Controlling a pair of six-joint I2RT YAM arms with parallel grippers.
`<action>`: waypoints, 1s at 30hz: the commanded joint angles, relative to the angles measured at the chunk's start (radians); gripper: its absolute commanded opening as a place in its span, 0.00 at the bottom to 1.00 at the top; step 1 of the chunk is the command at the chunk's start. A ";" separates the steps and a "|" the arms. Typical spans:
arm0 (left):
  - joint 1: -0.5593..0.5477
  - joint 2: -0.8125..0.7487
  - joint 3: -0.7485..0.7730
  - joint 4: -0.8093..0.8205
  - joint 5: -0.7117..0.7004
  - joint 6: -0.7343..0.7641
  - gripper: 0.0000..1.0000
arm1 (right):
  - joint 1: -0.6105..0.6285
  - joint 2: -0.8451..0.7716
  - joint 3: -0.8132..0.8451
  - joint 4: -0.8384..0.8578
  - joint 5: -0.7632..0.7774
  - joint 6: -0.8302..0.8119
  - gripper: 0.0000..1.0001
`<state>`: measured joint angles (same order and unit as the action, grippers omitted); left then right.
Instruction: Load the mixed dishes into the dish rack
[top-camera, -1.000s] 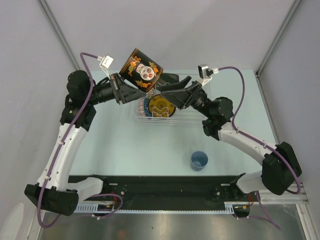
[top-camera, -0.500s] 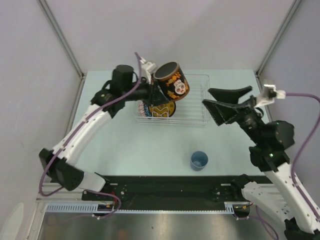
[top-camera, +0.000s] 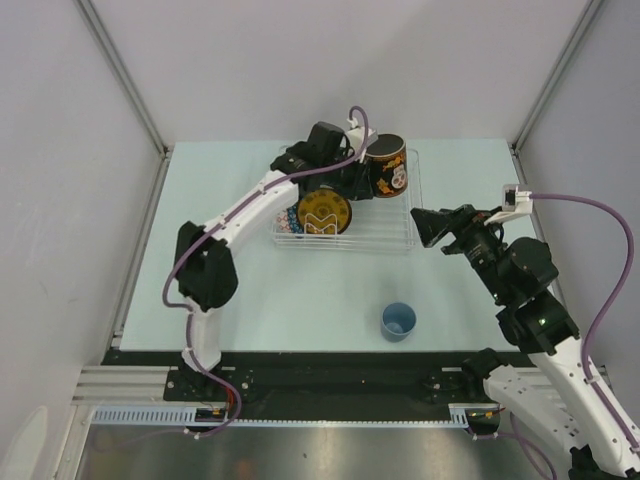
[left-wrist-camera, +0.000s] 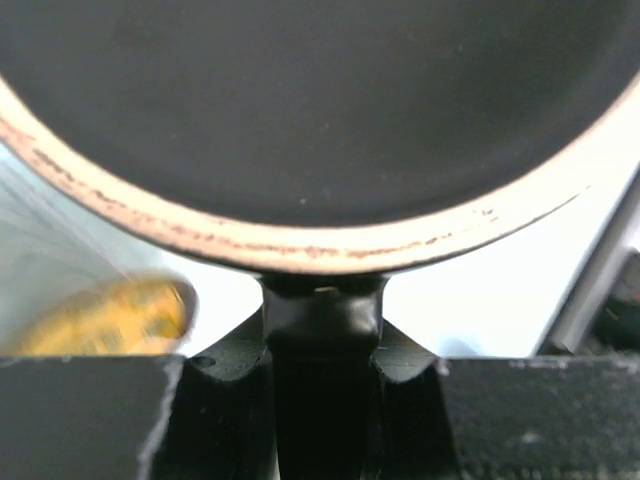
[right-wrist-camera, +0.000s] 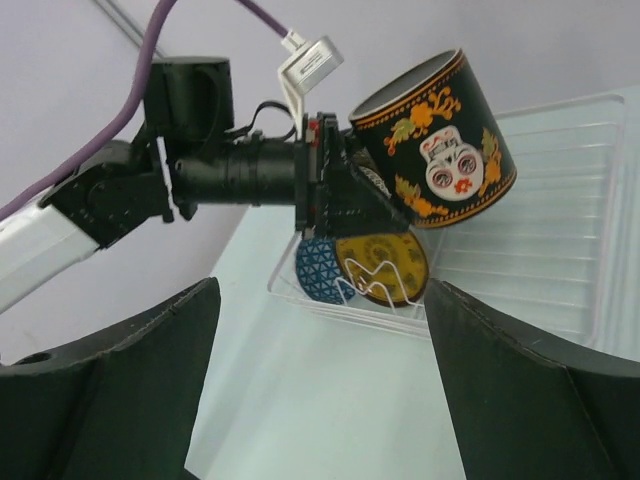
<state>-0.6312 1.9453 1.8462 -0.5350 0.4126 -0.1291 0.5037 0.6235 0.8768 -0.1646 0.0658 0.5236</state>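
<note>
— Where's the mug (top-camera: 388, 168)?

— In the air over the far side of the rack (top-camera: 385, 228), tilted, with its mouth turned up and toward the left arm. The left claw (top-camera: 365, 178) has it, clamped tight. The skull picture on the mug faces the right arm.

— Is it touching the rack?

— Not from what I can see. From the right arm's side it hangs above the wires, a little higher than the dishes already in there.

— Which dishes?

— A yellow saucer (top-camera: 323, 213) on edge at the rack's left end, with a blue bowl (top-camera: 290, 215) just beside it, further left. Both lean in the white dividers. The rest of the rack to their right is bare plastic.

— And the right claw (top-camera: 425, 226)?

— Wide open, holding nothing. It's just off the rack's right end, pointing at it, apart from the mug.

— Anything on the desk (top-camera: 250, 290)?

— A small blue cup (top-camera: 398, 321), upright, nearer to us than the rack and well apart from it, between the two arms.

— What's inside the mug?

— I can't tell. It only looks dark.
</note>
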 joint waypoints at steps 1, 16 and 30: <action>-0.009 0.101 0.238 0.188 -0.017 0.071 0.00 | -0.008 -0.050 -0.025 -0.010 0.078 -0.033 0.89; -0.027 0.329 0.294 0.294 -0.167 0.126 0.00 | -0.111 -0.120 -0.079 -0.061 0.040 0.038 0.92; -0.048 0.369 0.154 0.428 -0.296 0.158 0.00 | -0.175 -0.150 -0.090 -0.096 -0.034 0.064 0.92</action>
<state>-0.6746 2.3421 2.0117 -0.3187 0.1467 0.0101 0.3439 0.4881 0.7872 -0.2577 0.0582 0.5762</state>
